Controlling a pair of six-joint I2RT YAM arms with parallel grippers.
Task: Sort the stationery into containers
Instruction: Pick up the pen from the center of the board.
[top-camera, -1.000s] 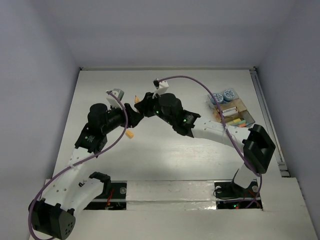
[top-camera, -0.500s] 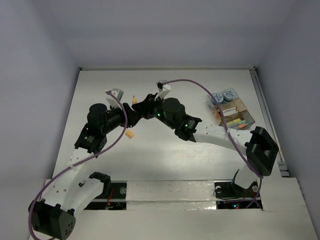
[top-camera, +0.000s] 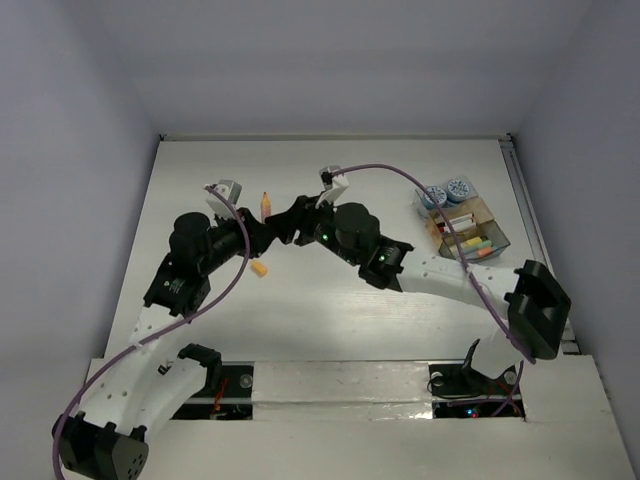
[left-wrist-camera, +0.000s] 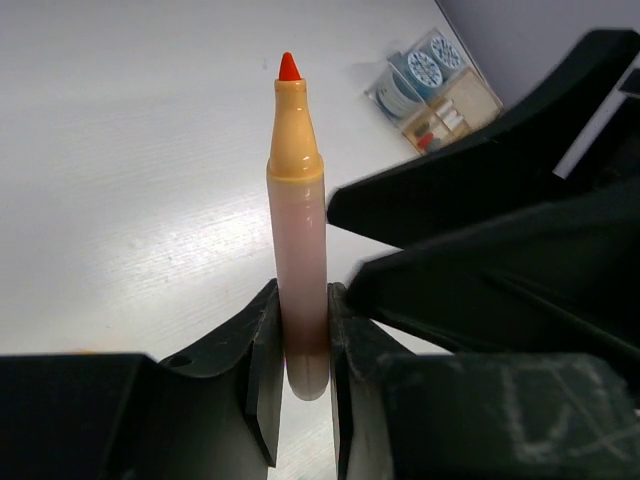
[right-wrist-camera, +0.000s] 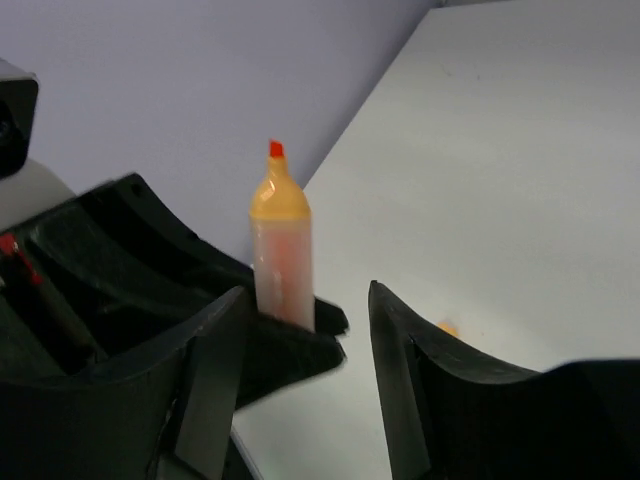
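The left gripper (left-wrist-camera: 300, 305) has its jaws clamped on the lower barrel of an orange marker (left-wrist-camera: 297, 230); the marker stands upright in the middle of the left wrist view, uncapped, with an orange cone and a red nib on top and a pale translucent body below. In the top view the same marker (top-camera: 265, 205) sits left of centre, above the white desk (top-camera: 330, 320), with the left gripper (top-camera: 258, 226) just under it.

The right gripper (top-camera: 284, 222) comes in from the right and almost meets the left one; its jaws are apart. In the right wrist view the marker (right-wrist-camera: 280, 250) shows in the gap between the two black fingers (right-wrist-camera: 215, 370), and neither of them touches it.

A small orange piece (top-camera: 260, 269) lies on the desk just below the left gripper; it also shows as a blurred speck (right-wrist-camera: 447, 328) in the right wrist view.

The clear compartment tray (top-camera: 497, 228) rests in the upper right of the top view, well apart from both grippers; two blue-and-white patterned rolls (top-camera: 446, 191) fill its far end, and coloured sticks (top-camera: 472, 243) lie in a nearer compartment.
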